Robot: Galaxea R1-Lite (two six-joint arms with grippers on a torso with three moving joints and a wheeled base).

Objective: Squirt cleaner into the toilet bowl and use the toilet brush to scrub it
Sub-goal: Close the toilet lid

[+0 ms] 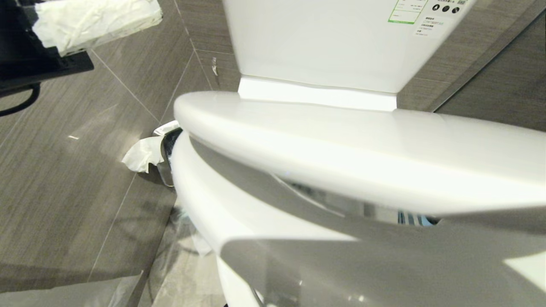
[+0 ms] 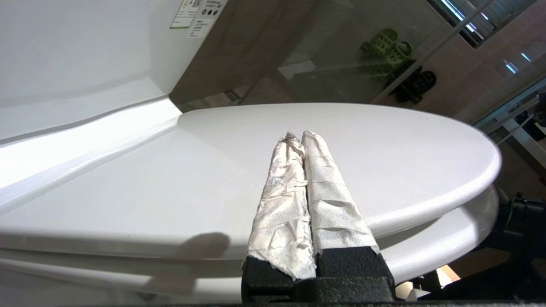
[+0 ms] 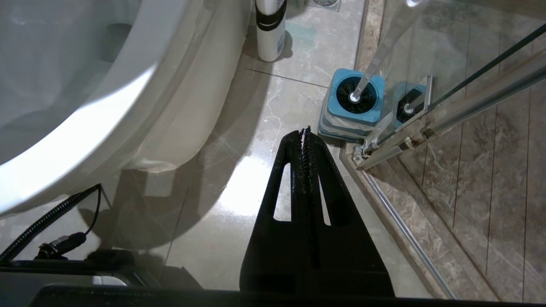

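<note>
Toilet bowl filling the head view, lid partly raised, hovering at a slant over the seat, gap showing beneath it. Tank with green-white sticker behind. Steel waste bin tucked beside the bowl on the robot's left, tissue spilling from it.

Left gripper pressed together, nothing pinched, paper-wrapped fingers held in the air clear of the broad white face of the lid, not touching it. In the head view, only a corner of it at upper left.

Right gripper also pressed together, holding nothing, hanging low over the marble floor beside the bowl's outer wall. Just ahead: toilet brush standing in its blue-topped holder against the glass shower partition, black bristles down in the cup. White bottle on the floor by the bowl, possibly the cleaner, label unreadable.

Step in hand, by the look of it: closing the toilet, lid and seat coming down. No cleaner visible in the basin, brush untouched. Next, the lid going on down by itself as the left gripper draws away.
</note>
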